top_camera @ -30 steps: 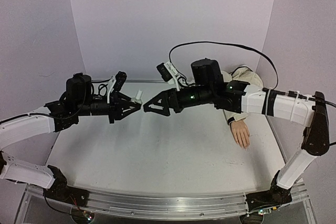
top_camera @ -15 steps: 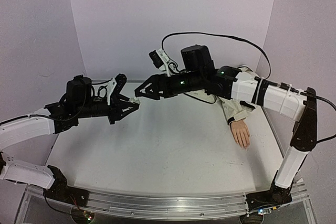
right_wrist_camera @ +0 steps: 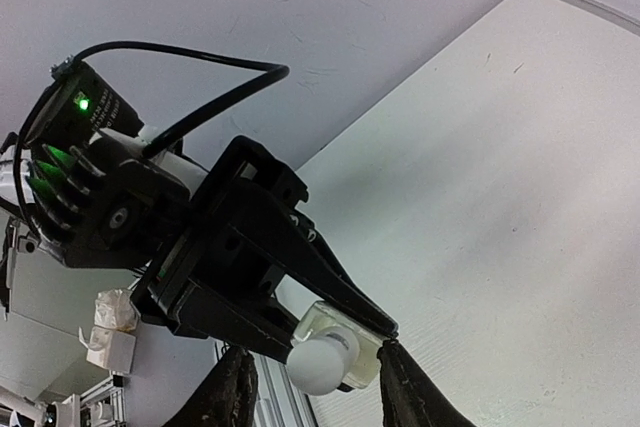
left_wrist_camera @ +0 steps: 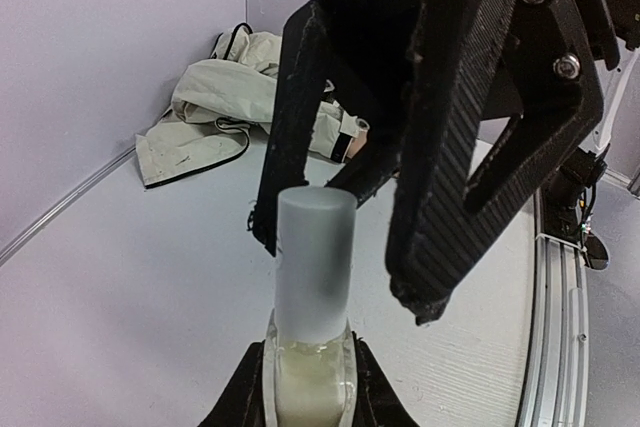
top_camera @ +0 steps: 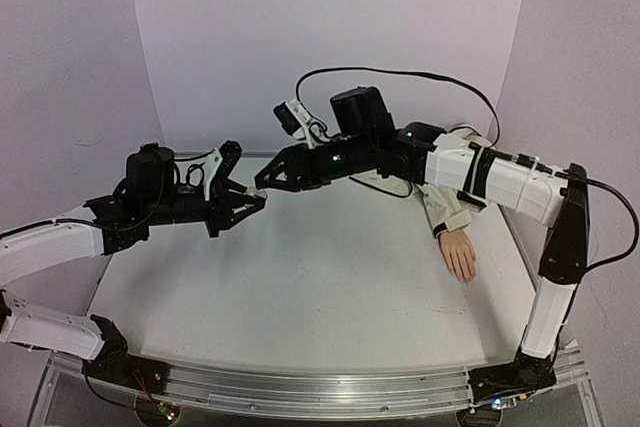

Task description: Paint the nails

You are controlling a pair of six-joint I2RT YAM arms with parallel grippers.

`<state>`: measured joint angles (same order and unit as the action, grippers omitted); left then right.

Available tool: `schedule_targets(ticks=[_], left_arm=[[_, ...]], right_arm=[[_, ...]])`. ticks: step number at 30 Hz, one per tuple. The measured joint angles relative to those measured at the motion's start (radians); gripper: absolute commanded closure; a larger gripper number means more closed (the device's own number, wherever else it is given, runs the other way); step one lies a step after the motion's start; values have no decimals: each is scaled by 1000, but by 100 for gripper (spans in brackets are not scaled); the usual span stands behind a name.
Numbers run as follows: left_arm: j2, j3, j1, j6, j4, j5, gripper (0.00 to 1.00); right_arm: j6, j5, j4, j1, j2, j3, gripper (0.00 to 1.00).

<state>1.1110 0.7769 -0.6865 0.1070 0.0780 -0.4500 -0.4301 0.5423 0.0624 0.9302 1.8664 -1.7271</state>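
Note:
My left gripper [top_camera: 258, 197] is shut on a tiny clear bottle [left_wrist_camera: 312, 372] with a frosted white cap [left_wrist_camera: 315, 252], held above the table's back left. My right gripper [top_camera: 264, 181] reaches in from the right. It is open, one finger on each side of the cap [right_wrist_camera: 320, 359], with a gap showing on both sides. The peach mannequin hand [top_camera: 460, 252] lies palm down at the right on the table. Its nails [top_camera: 466, 275] point toward the front and are too small to make out. A beige sleeve [top_camera: 452, 209] covers the wrist.
The beige jacket [left_wrist_camera: 215, 97] is heaped in the back right corner against the wall. A black cable [top_camera: 400, 75] arcs above the right arm. An aluminium rail [top_camera: 300, 387] runs along the table's front edge. Purple walls close in the back and both sides.
The right arm has swung left and upward to the bottle, and its jaws have narrowed around the cap. The left arm and the bottle have stayed put.

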Motion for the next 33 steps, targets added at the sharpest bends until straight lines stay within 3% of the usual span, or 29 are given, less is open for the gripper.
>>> schedule_targets(ticks=[9,22,31,32,33], left_arm=[[0,0,0,0,0,-3,100],[2,0,-1,-1,-10,-16,100],[8,0,-1,-2,-36,-53,100],[10,0,-1,-2,-38,-60,100],[12,0,-1,-2,-38,-65,100]], right_arm=[[3,20,-4,0,27,-34,65],[21,18,-13,0,49,-42,99],[93,27,-5,0,34,-1,100],[99,27,-5,0,31,5,95],[105,27,-5,0,27,10,82]])
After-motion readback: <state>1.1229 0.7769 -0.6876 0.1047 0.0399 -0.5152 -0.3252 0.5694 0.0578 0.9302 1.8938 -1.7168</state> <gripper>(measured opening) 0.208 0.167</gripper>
